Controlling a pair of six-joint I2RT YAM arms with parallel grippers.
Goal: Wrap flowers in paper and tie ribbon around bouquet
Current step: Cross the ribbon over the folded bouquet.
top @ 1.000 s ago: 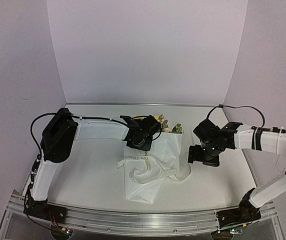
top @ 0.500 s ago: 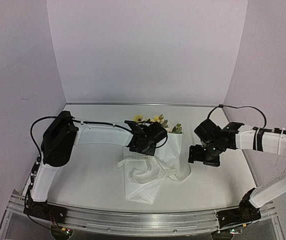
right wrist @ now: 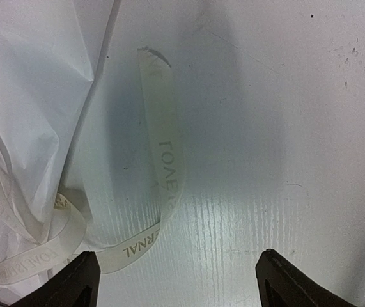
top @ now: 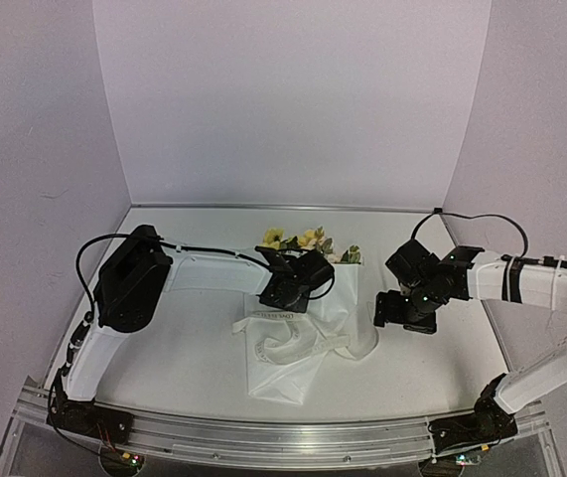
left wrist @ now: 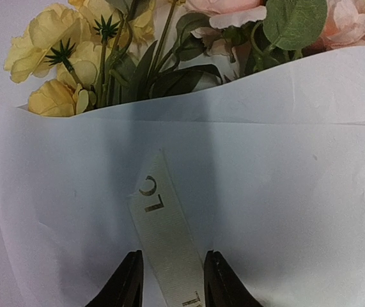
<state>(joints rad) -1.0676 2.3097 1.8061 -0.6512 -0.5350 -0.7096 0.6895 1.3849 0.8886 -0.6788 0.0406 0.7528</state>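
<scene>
Here the ribbon (left wrist: 163, 236) end lies lengthwise between the fingers of the left claw (left wrist: 172, 272), running toward the flowers (left wrist: 73, 57); whether pinched, cannot tell. The right claw (right wrist: 182, 281) gapes, empty.

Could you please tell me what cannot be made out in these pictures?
- Left wrist: whether the left gripper pinches the ribbon; the bottom edge cuts off its fingers.
- Every view: lower stems of the flowers, under the paper.
- Top: the ribbon's lettering, too small.
</scene>
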